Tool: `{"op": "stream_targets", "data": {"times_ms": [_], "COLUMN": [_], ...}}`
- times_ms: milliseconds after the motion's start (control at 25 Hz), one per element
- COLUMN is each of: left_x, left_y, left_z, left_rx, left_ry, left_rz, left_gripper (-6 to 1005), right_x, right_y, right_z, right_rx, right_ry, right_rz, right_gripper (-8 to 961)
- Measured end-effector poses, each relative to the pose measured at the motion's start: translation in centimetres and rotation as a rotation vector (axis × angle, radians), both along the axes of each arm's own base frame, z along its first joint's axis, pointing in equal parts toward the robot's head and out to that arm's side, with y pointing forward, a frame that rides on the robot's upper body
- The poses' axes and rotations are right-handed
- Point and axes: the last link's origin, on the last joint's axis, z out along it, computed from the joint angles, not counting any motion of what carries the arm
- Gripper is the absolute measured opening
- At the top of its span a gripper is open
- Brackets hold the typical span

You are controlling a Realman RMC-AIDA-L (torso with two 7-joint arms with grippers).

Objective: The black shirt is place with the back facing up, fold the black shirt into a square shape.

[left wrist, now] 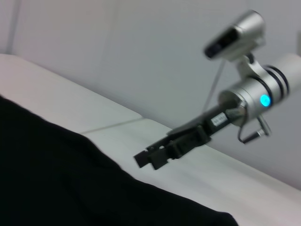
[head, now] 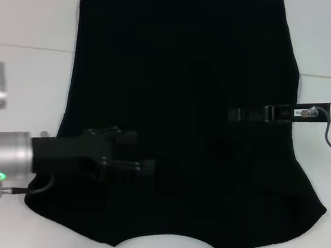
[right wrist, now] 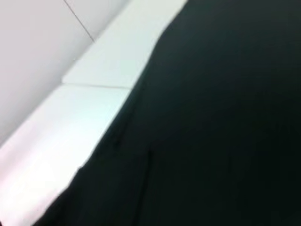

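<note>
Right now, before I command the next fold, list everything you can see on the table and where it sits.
shirt: one, black, spread flat over the middle of the table, curved neckline at the near edge.
table: one, white, under the shirt.
left gripper: one, black, over the shirt's near left part.
right gripper: one, black, over the shirt's right part, reaching in from the right edge.

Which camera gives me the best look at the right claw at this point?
The left wrist view: it shows the right claw side-on against the white table, above the shirt. In the head view it blends into the black fabric. The right wrist view shows only shirt and table.
</note>
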Motion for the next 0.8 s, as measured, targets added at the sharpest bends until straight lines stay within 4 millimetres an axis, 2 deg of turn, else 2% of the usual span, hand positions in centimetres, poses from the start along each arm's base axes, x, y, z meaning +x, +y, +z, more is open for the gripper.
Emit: {"op": "stream_targets", "data": {"times_ms": [40, 200, 520, 800], "left_x": [0.0, -2.4, -6.8, -9.1], "left_y": [0.0, -1.1, -3.6, -4.9], "left_z": [0.0, 1.8, 4.2, 4.5], "left_rx": [0.000, 0.041, 0.040, 0.034], "left_ry": [0.000, 0.022, 0.065, 0.075], "left_rz": [0.000, 0.065, 0.298, 0.452], "left_gripper": [943, 942, 939, 938], "right_x": [-0.1, -0.4, -1.4, -1.7], "right_y": [-0.1, -0.4, -0.1, -0.1], "right_z": [-0.3, -1.4, -2.5, -2.8], "right_rx": [0.011, 0.036, 0.049, 0.048], "right_ry": [0.010, 0.034, 0.033, 0.031], "right_rz": [0.013, 0.056, 0.072, 0.097], "right_gripper": [711, 797, 798, 797]}}
